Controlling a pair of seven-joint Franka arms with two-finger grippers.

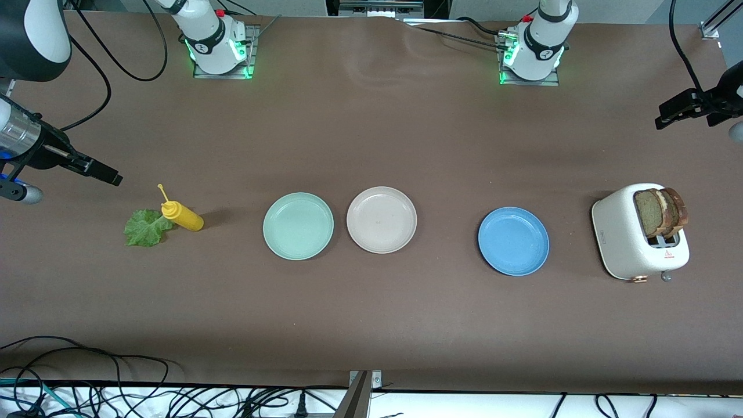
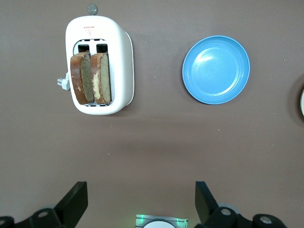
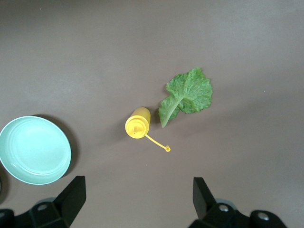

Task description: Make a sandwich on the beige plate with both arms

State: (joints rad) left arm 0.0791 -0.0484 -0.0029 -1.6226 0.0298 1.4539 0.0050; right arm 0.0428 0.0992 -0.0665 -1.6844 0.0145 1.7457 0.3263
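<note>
The beige plate [image 1: 381,219] lies bare at the table's middle, between a mint green plate [image 1: 298,225] and a blue plate [image 1: 514,240]. Two brown bread slices [image 1: 662,210] stand in a white toaster [image 1: 635,241] at the left arm's end. A green lettuce leaf [image 1: 145,227] lies flat at the right arm's end. My left gripper [image 1: 663,115] is open and empty, up in the air over bare table by the toaster [image 2: 121,71], with the slices [image 2: 90,78] in its view. My right gripper [image 1: 107,173] is open and empty, high over bare table by the lettuce [image 3: 187,95].
A yellow squeeze bottle [image 1: 182,215] stands beside the lettuce, its nozzle toward the robots' side; it also shows in the right wrist view [image 3: 137,124]. The blue plate [image 2: 216,70] and mint plate [image 3: 34,149] show in the wrist views. Cables hang along the table's near edge.
</note>
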